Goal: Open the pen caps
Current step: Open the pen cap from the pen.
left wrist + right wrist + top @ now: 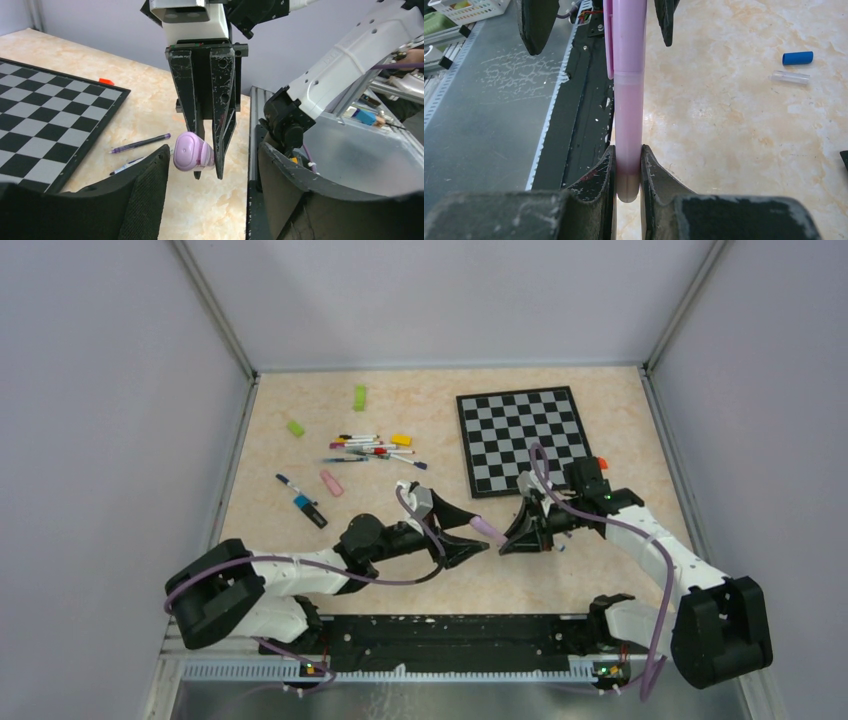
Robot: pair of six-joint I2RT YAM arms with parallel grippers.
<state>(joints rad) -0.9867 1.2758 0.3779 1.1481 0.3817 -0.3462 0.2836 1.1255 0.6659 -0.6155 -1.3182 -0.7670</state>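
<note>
A pink pen (628, 110) hangs level above the table between the two arms. My right gripper (627, 150) is shut on the pen's barrel, and it shows in the top view too (522, 530). The pen's pink cap (192, 152) points at my left gripper (212, 165), which stands open with a finger on each side of the cap. The cap lies closer to the left finger (145, 190), with a clear gap to the other finger. From above, the left gripper (478, 533) meets the pen's cap end (490, 529).
A chessboard (520, 435) lies at the back right with a small red piece (600, 462) by it. Several pens (375, 450) and green, yellow and pink blocks lie at the back left. A purple pen (140, 143), a blue cap (797, 58) and a clear cap (791, 76) rest on the table.
</note>
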